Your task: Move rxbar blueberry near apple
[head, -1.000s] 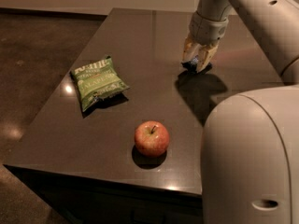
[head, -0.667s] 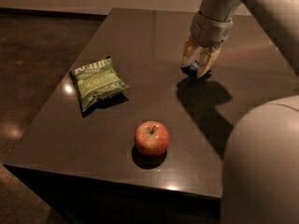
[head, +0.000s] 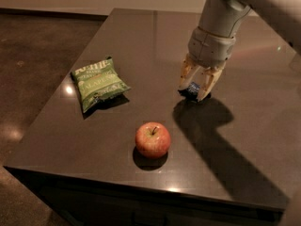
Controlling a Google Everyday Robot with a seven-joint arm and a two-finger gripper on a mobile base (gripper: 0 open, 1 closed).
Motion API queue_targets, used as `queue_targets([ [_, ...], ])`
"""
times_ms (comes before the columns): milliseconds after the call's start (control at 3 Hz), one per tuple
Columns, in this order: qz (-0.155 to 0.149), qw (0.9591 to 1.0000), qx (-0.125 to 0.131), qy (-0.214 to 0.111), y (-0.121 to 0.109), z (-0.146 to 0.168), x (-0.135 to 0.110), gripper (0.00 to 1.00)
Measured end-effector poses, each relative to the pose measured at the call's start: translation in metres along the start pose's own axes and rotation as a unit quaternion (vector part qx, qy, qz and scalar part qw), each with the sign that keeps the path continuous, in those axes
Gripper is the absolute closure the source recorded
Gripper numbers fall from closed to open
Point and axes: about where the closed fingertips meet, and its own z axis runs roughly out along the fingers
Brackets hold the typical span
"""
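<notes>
The end effector clamps the rxbar blueberry between its fingers (low at the desk), apart from the apple.

green chip bag, "JALAPEÑO" (other print unreadable)

arm: white, rounded | wrist: grey, smooth | gripper at tabletop: fingers tan, possibly translucent

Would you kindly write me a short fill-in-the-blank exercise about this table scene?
The gripper, beyond the apple, has its fingers shut on the rxbar blueberry, whose wrapper colour is ___.
In the view, the chip bag lies ___ of the apple.
The chip bag's colour is ___.
Missing words: blue; left; green.
</notes>
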Motion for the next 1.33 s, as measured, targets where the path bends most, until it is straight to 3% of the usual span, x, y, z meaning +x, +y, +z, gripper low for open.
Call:
queue_targets([
  [333, -0.005, 0.9998, -0.011, -0.015, 0.014, 0.007, -0.022, 1.00],
  [667, -0.012, 0.9990, -0.021, -0.038, 0.027, 0.018, -0.051, 0.75],
  [1000, -0.008, 0.9984, -0.026, -0.049, 0.031, 0.026, -0.062, 0.52],
  [1333, -0.008, 0.9990, -0.011, -0.042, 0.023, 0.026, -0.058, 0.29],
])
